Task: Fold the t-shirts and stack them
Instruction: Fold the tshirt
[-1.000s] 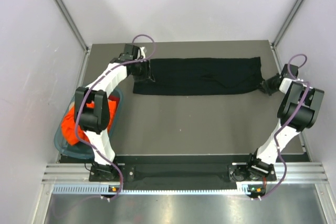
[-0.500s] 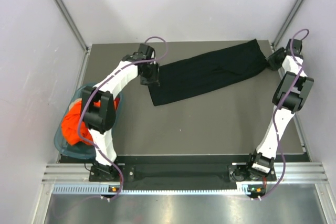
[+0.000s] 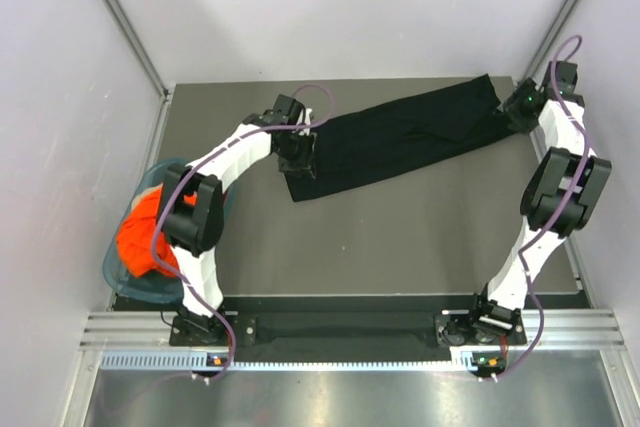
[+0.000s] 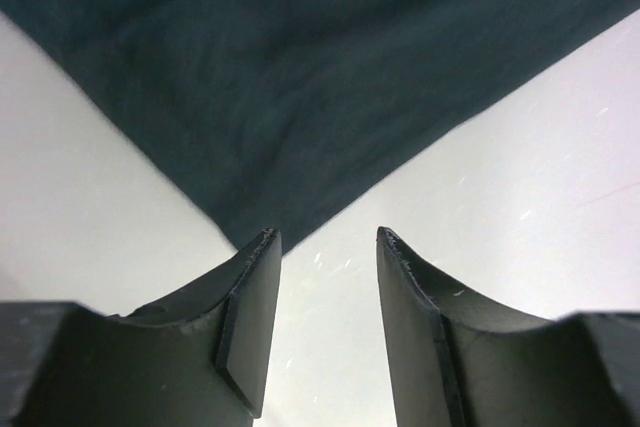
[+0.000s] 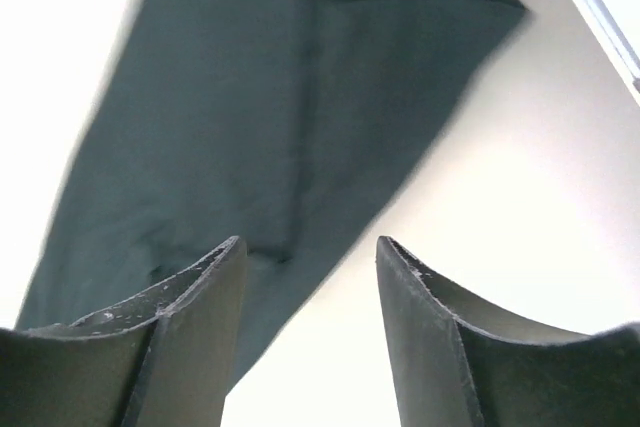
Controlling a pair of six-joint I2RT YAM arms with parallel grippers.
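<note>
**Top external:** black t-shirt [image 3: 400,137] is folded to a long strip and lies slantwise on the tabletop [image 3: 400,247]. Left claw [image 3: 301,159] sits at the strip's near-left end, and the cloth runs off from it toward the far right. Right claw [image 3: 512,110] is at the opposite, far-right end, just beside the cloth edge. The strip spans between the two claws. Orange t-shirt [image 3: 140,237] is bunched in the teal basket [image 3: 112,272], well apart from the left claw, down by that arm's elbow at the tabletop's left edge.

**Left wrist:** left claw [image 4: 325,239] is released, jaws apart, only bare tabletop [image 4: 520,207] between them. Black t-shirt [image 4: 300,77] lies flat just ahead of the claw. Its pointed corner is right at the tip of the left-hand jaw; touching or not, cannot tell.

**Right wrist:** right claw [image 5: 310,244] is released too, jaws spread, gripping nothing. Black t-shirt [image 5: 260,107] lies ahead and to the left of the claw, with a fold line along its length and blurred edges. The cloth edge passes below the gap between the jaws. Tabletop [image 5: 520,207] shows on the right.
</note>
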